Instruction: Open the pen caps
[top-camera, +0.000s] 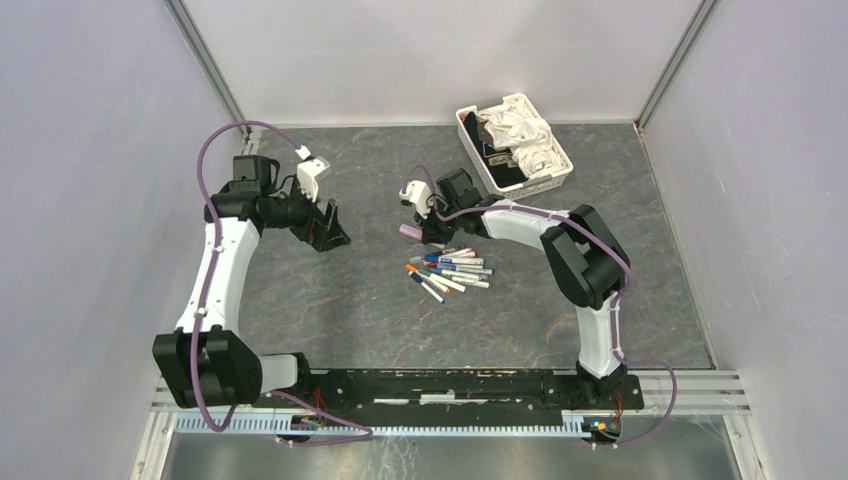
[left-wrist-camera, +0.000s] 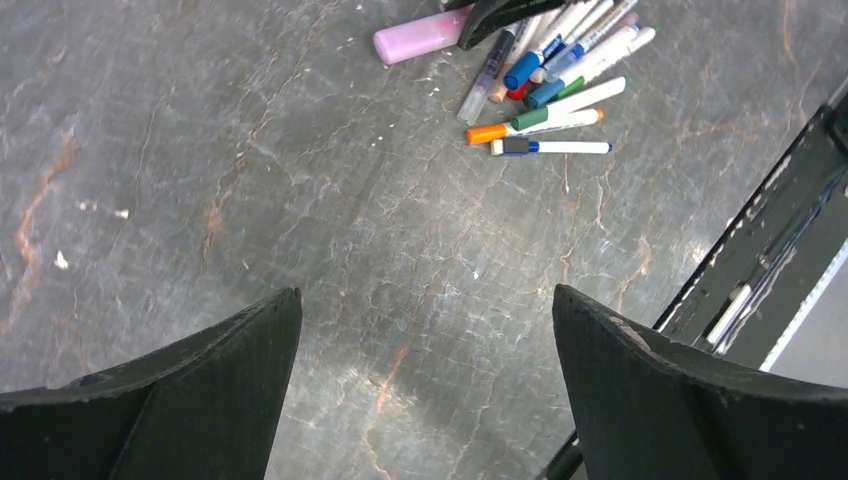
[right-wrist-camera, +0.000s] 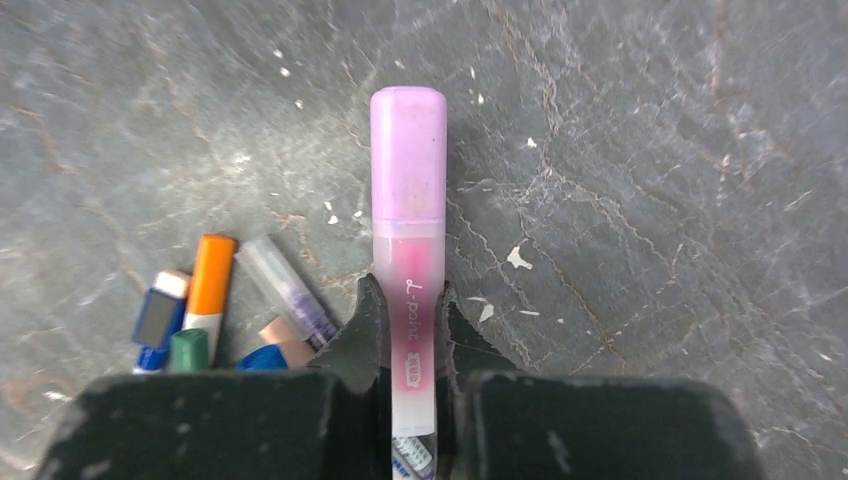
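Pen caps: the ones that show are on their pens, among them orange (right-wrist-camera: 213, 270), green (right-wrist-camera: 188, 350) and blue (right-wrist-camera: 262, 357) in the heap.
Pink cap (right-wrist-camera: 408, 150): on its pen, lying flat on the table and sticking out past the fingertips, away from the right wrist.
Pink pen (right-wrist-camera: 408, 290): near the middle of the table (top-camera: 350, 300), at the far left edge of the heap, with its barrel between the right fingers.
Right gripper (right-wrist-camera: 408, 300): low over the table, fingers closed on the pink pen's barrel just behind the cap, one on each side.
Pens (top-camera: 450, 268): a loose heap on the table, most lying roughly parallel, just beside the right gripper.
In the way: a clear pen (right-wrist-camera: 285, 290) with a purple core lies slanted close against one right finger (right-wrist-camera: 365, 320); whether they touch cannot be told.
Left gripper (left-wrist-camera: 425, 295): fingers spread wide, holding nothing, above the table and well apart from the pink cap, which points toward it.
Basket (top-camera: 476, 150): white, at the back of the table, a little right of centre, well apart from the heap, with crumpled cloth (top-camera: 520, 135) inside.
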